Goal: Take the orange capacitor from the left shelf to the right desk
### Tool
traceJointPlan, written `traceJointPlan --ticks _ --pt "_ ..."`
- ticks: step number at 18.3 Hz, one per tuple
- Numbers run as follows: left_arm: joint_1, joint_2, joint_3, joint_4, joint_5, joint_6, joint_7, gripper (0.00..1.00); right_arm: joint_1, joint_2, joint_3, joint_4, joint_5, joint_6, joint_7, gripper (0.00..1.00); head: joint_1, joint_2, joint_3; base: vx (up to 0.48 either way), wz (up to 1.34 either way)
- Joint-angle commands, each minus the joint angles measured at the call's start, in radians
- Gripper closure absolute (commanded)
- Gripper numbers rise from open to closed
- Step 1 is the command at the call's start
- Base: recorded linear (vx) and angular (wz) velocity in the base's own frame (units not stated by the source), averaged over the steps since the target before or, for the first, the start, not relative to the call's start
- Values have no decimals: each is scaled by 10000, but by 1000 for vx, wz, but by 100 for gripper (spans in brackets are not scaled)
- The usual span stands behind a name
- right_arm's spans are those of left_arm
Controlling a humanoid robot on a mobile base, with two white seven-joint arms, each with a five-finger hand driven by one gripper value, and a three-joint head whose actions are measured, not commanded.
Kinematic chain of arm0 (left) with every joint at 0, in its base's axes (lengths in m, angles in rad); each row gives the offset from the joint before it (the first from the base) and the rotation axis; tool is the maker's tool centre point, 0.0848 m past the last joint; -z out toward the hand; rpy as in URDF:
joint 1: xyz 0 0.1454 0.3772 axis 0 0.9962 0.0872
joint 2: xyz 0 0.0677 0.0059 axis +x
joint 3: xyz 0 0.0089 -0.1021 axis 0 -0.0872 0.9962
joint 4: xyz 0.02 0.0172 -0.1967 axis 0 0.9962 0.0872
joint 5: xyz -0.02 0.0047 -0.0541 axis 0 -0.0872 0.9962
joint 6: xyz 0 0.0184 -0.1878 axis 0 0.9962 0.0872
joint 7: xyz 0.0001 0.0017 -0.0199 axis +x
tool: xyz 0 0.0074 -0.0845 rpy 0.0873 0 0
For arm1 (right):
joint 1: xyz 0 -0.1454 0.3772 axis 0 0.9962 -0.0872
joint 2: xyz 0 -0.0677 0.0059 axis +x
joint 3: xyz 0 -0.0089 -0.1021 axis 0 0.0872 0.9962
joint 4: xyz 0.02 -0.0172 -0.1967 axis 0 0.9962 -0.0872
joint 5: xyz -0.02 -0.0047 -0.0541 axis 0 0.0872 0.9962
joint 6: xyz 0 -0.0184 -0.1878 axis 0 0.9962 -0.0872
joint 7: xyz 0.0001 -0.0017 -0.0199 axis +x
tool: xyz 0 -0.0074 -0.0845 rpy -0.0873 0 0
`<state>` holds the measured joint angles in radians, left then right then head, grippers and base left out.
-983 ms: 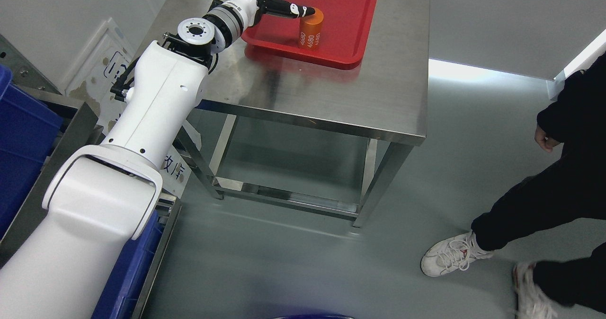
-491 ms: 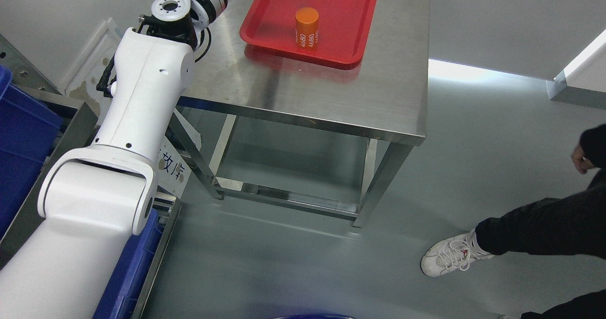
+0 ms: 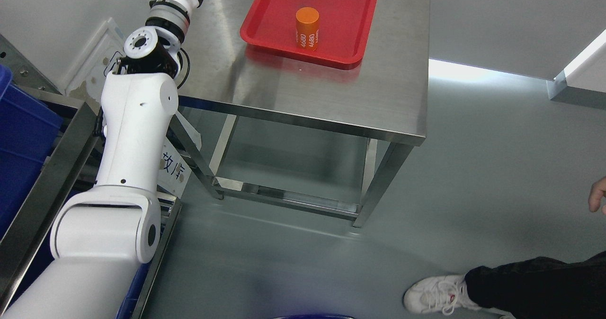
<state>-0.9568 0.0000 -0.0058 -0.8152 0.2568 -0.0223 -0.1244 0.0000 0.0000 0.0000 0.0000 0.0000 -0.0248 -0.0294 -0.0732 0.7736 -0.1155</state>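
**Orange capacitor upright in the red tray**

The orange capacitor [image 3: 307, 28] stood upright inside the red tray [image 3: 352, 49], clear of its rims, with nothing touching it. The tray lay on the far part of the steel bench [image 3: 331, 96]. The left arm [image 3: 135, 120] rose along the bench's left edge and ran out of the top of the picture, so the robot hand's state could not be told. A person's leg and white shoe [image 3: 433, 295] showed at the lower right.

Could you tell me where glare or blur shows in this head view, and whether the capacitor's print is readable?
Head view: bright glare on the floor right of the steel table; the orange capacitor on the red tray is sharp, "4680" legible.
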Motion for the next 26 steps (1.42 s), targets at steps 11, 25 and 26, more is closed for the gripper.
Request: traceJointPlan --ticks 11,25,26 --pt "2420 175 1699 -2616 -1356 70 185 0 200 -175 -123 -175 46 2 3 0 0 0 0 0 0" --pt "2466 175 1163 -2647 -1341 70 109 0 200 -175 -123 -175 46 2 3 0 0 0 0 0 0" --pt "2466 175 1071 -2647 -1341 70 109 0 200 -175 -123 -175 46 17 3 0 0 0 0 0 0"
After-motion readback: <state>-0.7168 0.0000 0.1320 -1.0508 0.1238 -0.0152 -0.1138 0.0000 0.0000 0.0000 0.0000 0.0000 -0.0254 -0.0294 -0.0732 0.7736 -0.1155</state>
